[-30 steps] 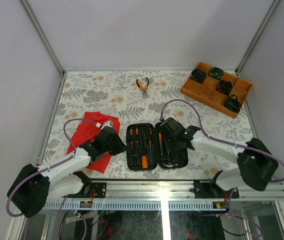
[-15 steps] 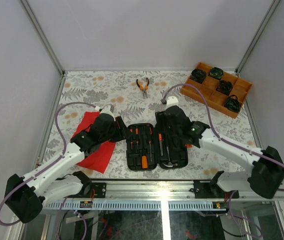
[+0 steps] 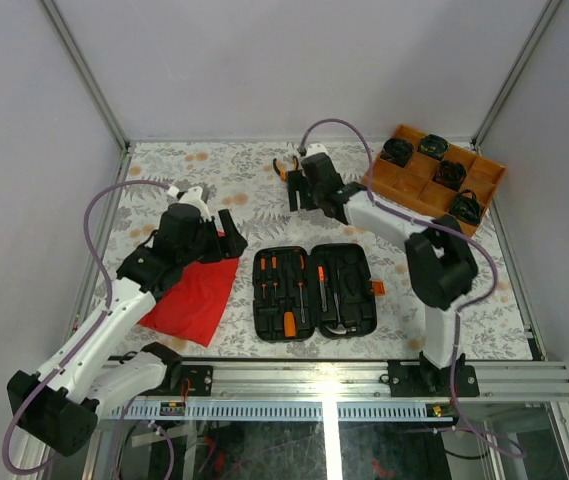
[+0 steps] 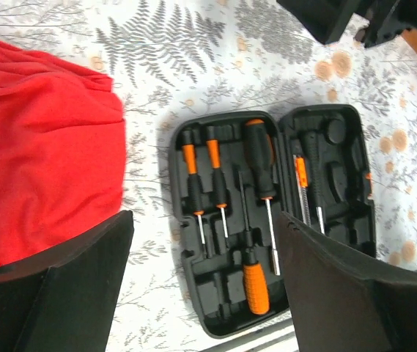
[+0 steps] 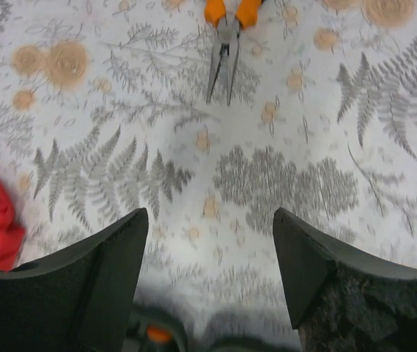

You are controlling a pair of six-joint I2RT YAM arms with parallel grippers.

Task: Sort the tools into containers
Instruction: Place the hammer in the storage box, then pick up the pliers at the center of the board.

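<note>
**A:** Which step is in hand?

**B:** Fetching the pliers [image 5: 223, 55], I judge. The tool case [image 3: 314, 292] lies open at the near middle of the table [image 3: 164, 170]. The pliers lie well beyond it, toward the far edge. The right gripper [image 5: 209, 220] hangs just on their near side, fingers spread with nothing between them.

**A:** How should it be done well?

**B:** Reach farther until the pliers sit between the fingers. Come down across the joint or the handles, not the thin nose, and close squarely so they don't swivel. The left gripper [image 4: 204, 220], likewise spread and empty, hovers left of the case by the red cloth [image 4: 39, 147], and it had best keep clear.

**A:** And how do the things look?

**B:** The case is black, both halves lying flat, with moulded slots. The left half holds orange-and-black screwdrivers [image 4: 215, 176]. The right half holds one slim utility knife, a dark-handled tool I can't name, and vacant hollows. The pliers' steel nose is slightly open and points near, with the orange handles at the far end.
</note>
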